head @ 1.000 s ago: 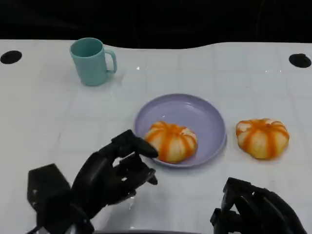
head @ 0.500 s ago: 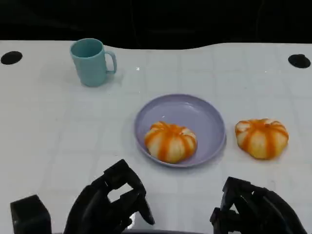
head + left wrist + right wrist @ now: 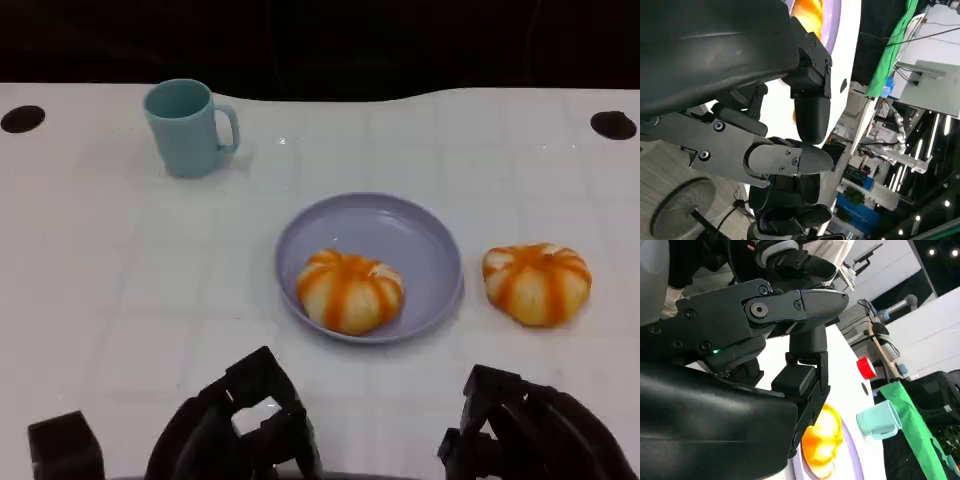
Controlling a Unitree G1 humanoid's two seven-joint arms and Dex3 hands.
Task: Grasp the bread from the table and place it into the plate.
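Observation:
One orange-striped bread [image 3: 350, 291] lies inside the lilac plate [image 3: 432, 240] at the table's middle. A second bread [image 3: 537, 283] sits on the table just right of the plate. My left hand [image 3: 247, 428] is low at the near edge, well short of the plate, fingers loosely bent and holding nothing. At the lower right my right hand [image 3: 528, 434] is also empty, near the second bread but apart from it. The left wrist view shows the left hand's fingers [image 3: 811, 118] bare, with the bread [image 3: 810, 12] beyond. The right wrist view shows bare fingers [image 3: 807, 347] above the bread [image 3: 823, 439].
A teal mug [image 3: 188, 126] stands at the far left of the table, and appears again as the mug [image 3: 879, 422] in the right wrist view. Two dark round holes [image 3: 22, 118] [image 3: 613, 124] mark the far corners. The table's dark back edge runs along the top.
My left hand has drawn back from the plate's rim toward the near edge and is empty. The bread stays in the plate. The right hand has barely moved.

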